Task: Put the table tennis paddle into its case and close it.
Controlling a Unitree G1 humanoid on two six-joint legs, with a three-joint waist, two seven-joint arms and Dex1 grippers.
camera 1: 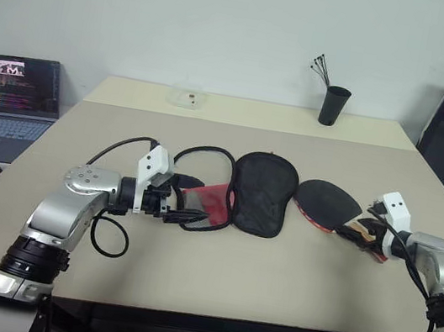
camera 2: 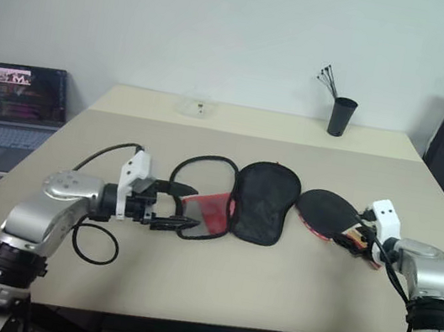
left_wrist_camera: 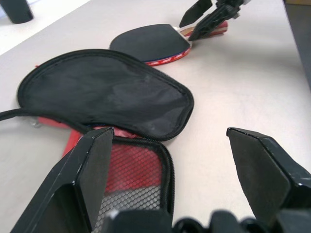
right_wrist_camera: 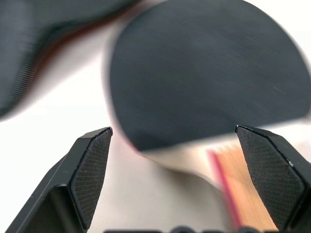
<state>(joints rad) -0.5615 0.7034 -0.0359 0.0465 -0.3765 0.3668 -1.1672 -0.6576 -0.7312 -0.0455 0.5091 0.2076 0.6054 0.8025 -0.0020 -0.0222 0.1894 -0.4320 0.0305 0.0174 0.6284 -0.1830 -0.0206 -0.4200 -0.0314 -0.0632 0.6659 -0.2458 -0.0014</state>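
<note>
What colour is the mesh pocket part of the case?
Red mesh on the case, clearest in the left wrist view.

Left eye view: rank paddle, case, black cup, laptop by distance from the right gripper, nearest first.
1. table tennis paddle: its handle lies right at the open right gripper.
2. case: table centre, lying open beside the paddle.
3. black cup: far table edge.
4. laptop: off the table's left side.

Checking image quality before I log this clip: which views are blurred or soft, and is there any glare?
Right wrist view: the table tennis paddle and the case edge are smeared, while the open right gripper fingers stay crisp. Left wrist view: the case's black flap is sharp, the near left gripper fingers slightly soft. Both eye views: even, soft light, faint shadows, no glare on the table.
</note>
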